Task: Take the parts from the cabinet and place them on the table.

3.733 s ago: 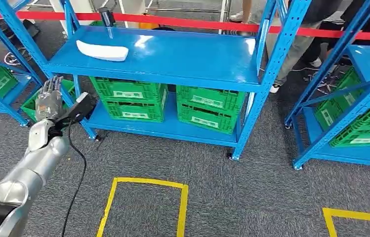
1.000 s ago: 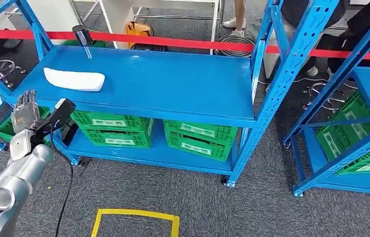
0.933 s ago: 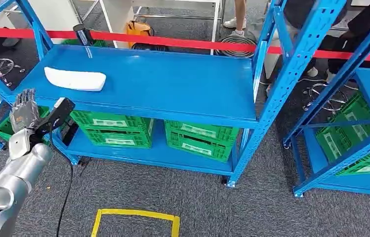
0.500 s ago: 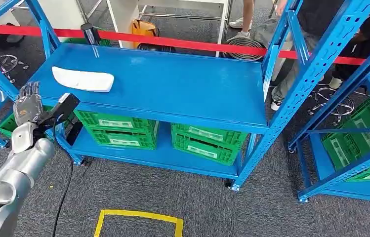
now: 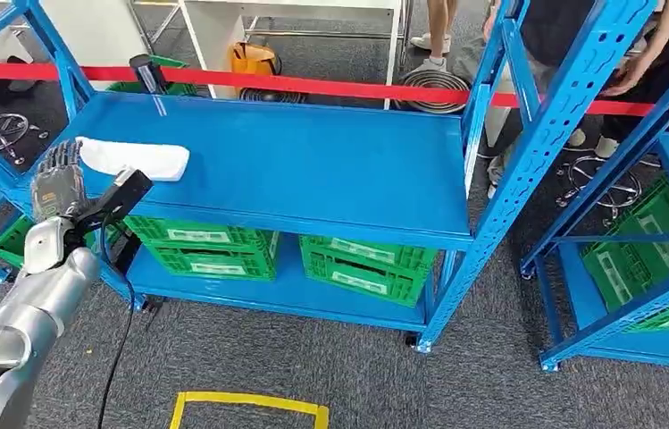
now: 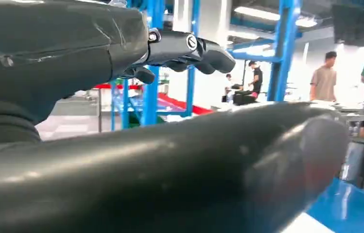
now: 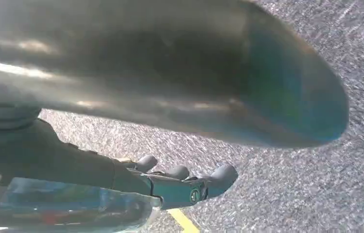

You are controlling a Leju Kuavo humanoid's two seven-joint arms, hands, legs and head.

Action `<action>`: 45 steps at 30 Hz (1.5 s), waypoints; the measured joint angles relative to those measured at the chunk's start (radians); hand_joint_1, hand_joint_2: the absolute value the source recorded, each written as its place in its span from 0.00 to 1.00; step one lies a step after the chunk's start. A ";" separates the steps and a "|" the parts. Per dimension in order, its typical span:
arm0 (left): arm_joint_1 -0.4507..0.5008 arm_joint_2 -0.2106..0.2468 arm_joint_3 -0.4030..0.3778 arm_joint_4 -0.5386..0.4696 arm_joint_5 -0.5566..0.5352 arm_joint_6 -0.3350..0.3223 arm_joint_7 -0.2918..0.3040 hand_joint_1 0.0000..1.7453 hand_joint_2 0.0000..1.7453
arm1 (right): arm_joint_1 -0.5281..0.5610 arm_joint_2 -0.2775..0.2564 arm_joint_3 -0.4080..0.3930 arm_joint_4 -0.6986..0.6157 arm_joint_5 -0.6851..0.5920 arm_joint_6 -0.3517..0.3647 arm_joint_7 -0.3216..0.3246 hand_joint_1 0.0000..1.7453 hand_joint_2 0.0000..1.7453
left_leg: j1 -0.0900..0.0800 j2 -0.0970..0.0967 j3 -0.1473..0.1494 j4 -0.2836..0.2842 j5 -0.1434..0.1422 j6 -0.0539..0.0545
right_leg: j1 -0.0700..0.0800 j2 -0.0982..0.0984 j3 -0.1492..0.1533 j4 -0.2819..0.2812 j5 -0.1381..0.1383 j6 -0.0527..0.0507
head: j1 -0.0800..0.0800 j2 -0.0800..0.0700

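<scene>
White elongated plastic part (image 5: 134,160) lying on blue metal shelf (image 5: 313,170) near its left end, left hand (image 5: 56,179) raised just beside it, released, right hand (image 7: 180,182) hanging over grey carpet (image 7: 291,194), empty, fingers apart.

This is looking like a warehouse or factory test floor. Blue steel shelving racks (image 5: 527,134) are standing in rows on grey carpet tiles (image 5: 330,357), with green plastic crates (image 5: 210,250) sitting on their lower shelves. A red barrier tape (image 5: 330,87) is cordoning off the area, yellow tape (image 5: 250,402) is marking the floor, and people (image 5: 581,36) are standing behind.
</scene>
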 joint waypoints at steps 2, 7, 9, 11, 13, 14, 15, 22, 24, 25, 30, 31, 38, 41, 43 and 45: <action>-0.013 -0.002 -0.005 0.000 -0.004 -0.015 -0.011 0.00 0.00 | -0.007 0.002 0.006 0.000 -0.002 0.008 0.000 0.00 0.00 | -0.010 0.002 0.016 -0.016 -0.021 0.012 | 0.006 0.000 -0.008 0.002 -0.003 0.009 | 0.000 0.000; -0.040 -0.013 -0.019 0.000 -0.020 -0.033 -0.016 0.00 0.00 | -0.018 0.005 0.016 0.003 -0.007 0.010 -0.010 0.00 0.00 | -0.002 0.004 0.046 -0.057 -0.019 0.037 | 0.008 -0.006 -0.043 0.066 -0.032 0.023 | 0.002 0.000; -0.045 -0.021 -0.029 0.000 -0.023 -0.035 -0.016 0.00 0.00 | -0.023 0.005 0.019 0.008 -0.008 0.017 -0.011 0.00 0.00 | -0.005 0.003 0.049 -0.057 -0.023 0.041 | 0.007 -0.006 -0.139 0.231 -0.087 0.017 | 0.002 0.000; -0.040 -0.027 -0.032 0.000 -0.024 -0.037 -0.018 0.00 0.00 | -0.024 0.010 0.023 0.009 -0.007 0.021 -0.011 0.00 0.00 | -0.006 0.001 0.052 -0.056 -0.029 0.041 | 0.005 -0.006 -0.208 0.325 -0.095 0.028 | 0.002 0.000; -0.040 -0.033 -0.033 0.000 -0.029 -0.039 -0.019 0.00 0.00 | -0.026 0.011 0.024 0.011 -0.008 0.023 -0.011 0.00 0.00 | -0.005 -0.001 0.061 -0.053 -0.037 0.036 | -0.001 -0.007 -0.176 0.222 -0.030 0.052 | 0.002 0.000; -0.041 -0.036 -0.034 0.000 -0.030 -0.039 -0.019 0.00 0.00 | -0.029 0.011 0.024 0.013 -0.009 0.025 -0.011 0.00 0.00 | -0.004 -0.002 0.066 -0.049 -0.044 0.031 | -0.004 -0.010 -0.132 0.123 0.016 0.064 | 0.002 0.000; -0.043 -0.038 -0.036 0.000 -0.030 -0.040 -0.019 0.00 0.00 | -0.032 0.011 0.024 0.016 -0.010 0.025 -0.011 0.00 0.00 | -0.004 -0.003 0.067 -0.040 -0.052 0.025 | -0.007 -0.013 -0.094 0.038 0.050 0.069 | 0.003 0.000; -0.046 -0.040 -0.046 0.000 -0.033 -0.045 -0.018 0.00 0.00 | -0.042 0.021 0.031 0.026 -0.013 0.026 -0.013 0.00 0.00 | 0.000 0.000 0.037 0.031 -0.108 -0.008 | -0.005 -0.008 -0.065 0.014 0.041 0.009 | -0.001 0.000; -0.045 -0.040 -0.047 0.002 -0.035 -0.050 -0.018 0.00 0.00 | -0.044 0.024 0.033 0.028 -0.013 0.026 -0.013 0.00 0.00 | 0.002 0.000 -0.053 0.204 -0.179 -0.017 | -0.003 -0.007 -0.059 0.014 0.034 0.000 | -0.001 0.000; -0.043 -0.042 -0.047 0.004 -0.039 -0.059 -0.017 0.00 0.00 | -0.045 0.025 0.034 0.029 -0.015 0.026 -0.013 0.00 0.00 | 0.002 0.000 -0.096 0.277 -0.199 -0.019 | -0.001 -0.007 -0.056 0.014 0.032 -0.003 | 0.000 0.000; -0.056 -0.043 -0.052 0.010 -0.042 -0.071 -0.007 0.00 0.00 | -0.046 0.031 0.037 0.036 -0.019 0.026 -0.015 0.00 0.00 | -0.006 -0.001 -0.023 0.043 -0.009 0.017 | 0.009 -0.001 -0.025 0.012 0.012 -0.004 | 0.000 0.000; -0.061 -0.043 -0.053 0.010 -0.042 -0.073 -0.006 0.00 0.00 | -0.048 0.039 0.038 0.036 -0.019 0.026 -0.016 0.00 0.00 | -0.012 -0.001 -0.001 0.009 -0.013 0.032 | 0.008 -0.001 -0.023 0.012 0.009 -0.002 | 0.003 0.000; -0.083 -0.048 -0.059 0.011 -0.043 -0.076 -0.002 0.00 0.00 | -0.052 0.036 0.041 0.045 -0.021 0.026 -0.018 0.00 0.00 | -0.010 0.005 0.053 -0.066 -0.017 0.050 | 0.012 -0.007 -0.073 0.098 -0.029 0.015 | 0.002 0.000; -0.076 -0.055 -0.061 0.016 -0.045 -0.080 0.002 0.00 0.00 | -0.051 0.035 0.041 0.050 -0.022 0.027 -0.018 0.00 0.00 | -0.010 0.002 0.058 -0.065 -0.025 0.049 | 0.005 -0.007 -0.206 0.314 -0.088 0.021 | 0.003 0.000; -0.071 -0.056 -0.061 0.020 -0.046 -0.085 0.010 0.00 0.00 | -0.051 0.034 0.041 0.051 -0.022 0.027 -0.018 0.00 0.00 | -0.007 0.000 0.064 -0.064 -0.032 0.042 | -0.004 -0.008 -0.198 0.260 -0.043 0.046 | 0.002 0.000; -0.072 -0.056 -0.061 0.020 -0.046 -0.090 0.020 0.00 0.00 | -0.052 0.029 0.041 0.052 -0.023 0.027 -0.019 0.00 0.00 | -0.002 -0.001 0.070 -0.050 -0.048 0.028 | -0.013 -0.012 -0.112 0.068 0.044 0.073 | 0.003 0.000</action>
